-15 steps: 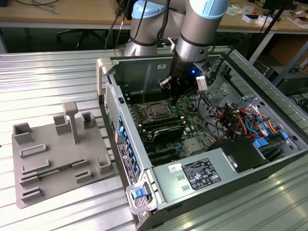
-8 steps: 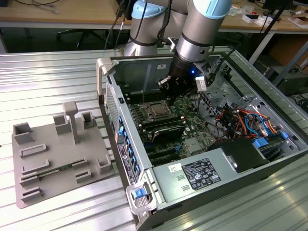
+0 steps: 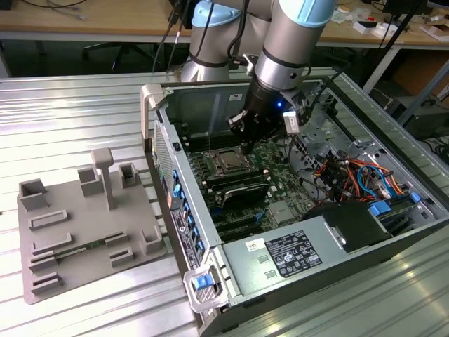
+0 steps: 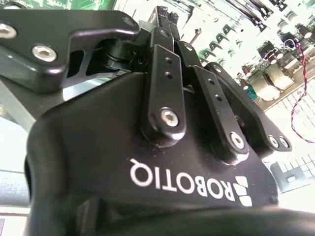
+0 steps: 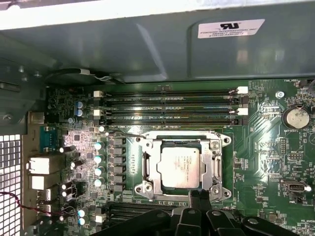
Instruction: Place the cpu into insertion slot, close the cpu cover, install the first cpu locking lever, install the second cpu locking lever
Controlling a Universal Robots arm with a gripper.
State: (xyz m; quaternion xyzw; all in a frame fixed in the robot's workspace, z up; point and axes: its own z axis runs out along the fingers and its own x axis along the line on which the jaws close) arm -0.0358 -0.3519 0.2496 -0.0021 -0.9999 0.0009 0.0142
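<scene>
The cpu [image 5: 180, 167] lies flat in the insertion slot [image 5: 222, 140] on the green board, its silvery top showing. The cpu cover [image 5: 147, 166], a silvery frame, lies down flat around it. A thin metal lever rod [image 5: 120, 133] runs out from the socket's corner. My gripper [image 5: 199, 195] is shut with nothing seen between its black fingers, and its tips hover at the socket's edge beside the cpu. In the exterior view the gripper [image 3: 246, 144] hangs inside the open computer case just above the cpu [image 3: 227, 162]. The second wrist view looks along the closed fingers [image 4: 167, 73].
Long memory slots [image 5: 170, 103] run beside the socket under the case wall [image 5: 147, 44]. A coin battery [image 5: 297, 117] sits on the board. A power supply [image 3: 280, 256] and coloured cables [image 3: 351, 172] crowd the case. A grey fixture tray [image 3: 77, 225] stands on the exterior view's left.
</scene>
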